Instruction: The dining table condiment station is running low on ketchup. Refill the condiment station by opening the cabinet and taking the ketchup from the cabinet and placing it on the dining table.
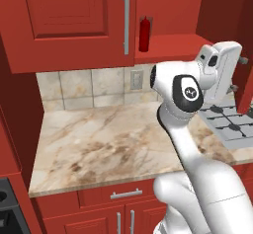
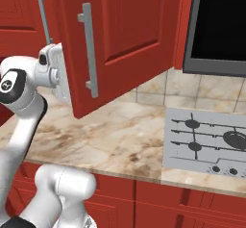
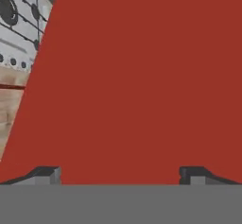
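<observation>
While your arm reaches up beside the open cabinet [image 1: 74, 25], the ketchup [image 1: 144, 34] stands upright on the cabinet's shelf [image 1: 170, 44], just right of the closed left door's handle [image 1: 126, 21]. Your gripper [image 3: 120, 173] has its tips spread wide apart, empty, facing the swung-out right door [image 2: 120, 34]. Below, the marble desk [image 1: 108, 144] carries a cooktop [image 2: 206, 143].
</observation>
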You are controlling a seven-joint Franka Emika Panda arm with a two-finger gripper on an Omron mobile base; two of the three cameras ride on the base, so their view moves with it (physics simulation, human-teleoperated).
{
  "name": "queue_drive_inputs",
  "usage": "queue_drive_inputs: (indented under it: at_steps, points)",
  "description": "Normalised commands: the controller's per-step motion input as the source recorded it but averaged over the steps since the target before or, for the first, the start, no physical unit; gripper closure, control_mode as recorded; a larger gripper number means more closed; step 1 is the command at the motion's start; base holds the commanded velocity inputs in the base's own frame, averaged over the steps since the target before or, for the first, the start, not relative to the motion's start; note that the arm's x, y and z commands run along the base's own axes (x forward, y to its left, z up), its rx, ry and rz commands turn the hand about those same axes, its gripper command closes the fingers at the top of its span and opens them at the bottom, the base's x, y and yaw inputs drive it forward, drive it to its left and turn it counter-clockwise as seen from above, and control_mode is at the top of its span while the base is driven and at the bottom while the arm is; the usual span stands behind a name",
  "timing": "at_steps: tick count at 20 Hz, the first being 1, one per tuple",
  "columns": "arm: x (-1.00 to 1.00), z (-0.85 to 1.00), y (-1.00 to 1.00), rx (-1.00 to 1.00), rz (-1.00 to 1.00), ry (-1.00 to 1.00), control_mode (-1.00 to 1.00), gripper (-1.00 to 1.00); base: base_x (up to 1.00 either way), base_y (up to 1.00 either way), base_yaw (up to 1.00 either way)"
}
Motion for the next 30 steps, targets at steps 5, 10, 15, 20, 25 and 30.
queue_drive_inputs:
  at_steps: [5, 10, 15, 20, 25, 30]
  points:
    - [-0.85, 0.07, -1.00, 0.00, -0.20, -0.04, -1.00, -1.00, 0.00, 0.00, 0.00]
    - [-0.40, 0.08, -1.00, 0.00, -0.07, -0.04, -1.00, -1.00, 0.00, 0.00, 0.00]
    - [-0.25, 0.00, -0.65, 0.00, 0.00, -0.08, -1.00, -1.00, 0.00, 0.00, 0.00]
    - [-0.17, 0.00, -0.17, 0.00, 0.00, -0.11, -1.00, -1.00, 0.00, 0.00, 0.00]
    - [-0.26, 0.02, 0.00, 0.00, 0.01, -0.24, -1.00, -1.00, 0.00, 0.00, 0.00]
    - [-0.33, 0.10, 0.42, 0.01, 0.09, -0.35, -1.00, -1.00, 0.00, 0.00, 0.00]
